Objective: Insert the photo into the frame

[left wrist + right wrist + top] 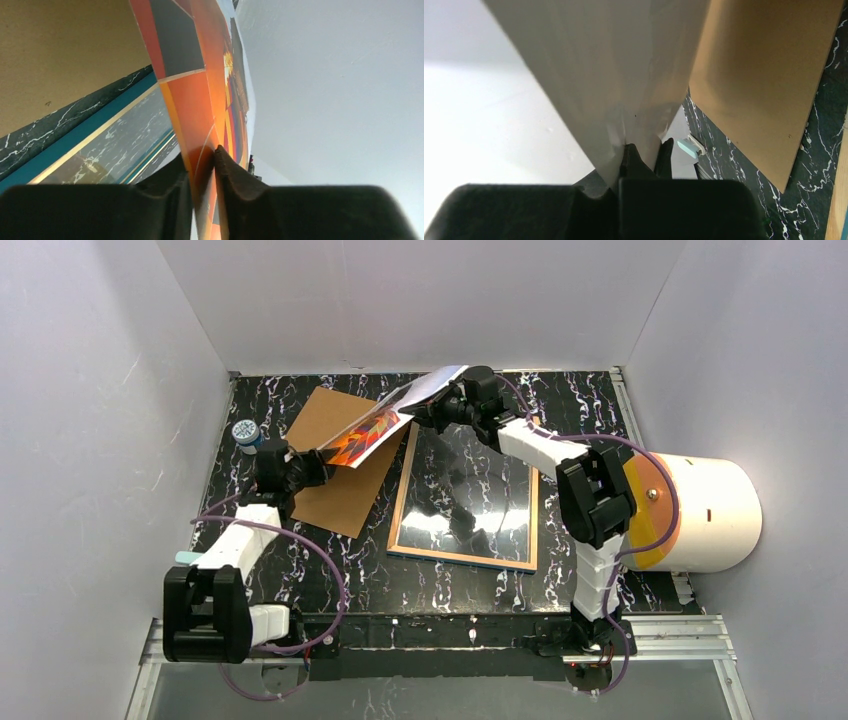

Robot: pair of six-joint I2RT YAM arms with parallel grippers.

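Black marbled table (580,400): I find the photo (385,425) held aloft at upper centre, the left gripper (204,170) pinching its lower end and the right gripper (644,160) clamped midway along its right-hand long edge. Below it the frame (460,558) lies flat, with the brown board (340,495) beside it. Insertion is not yet done.

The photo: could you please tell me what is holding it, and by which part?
The photo is held in the air at two places: the left gripper pinches its lower, near-left edge, the right gripper the middle of its right-hand long edge.
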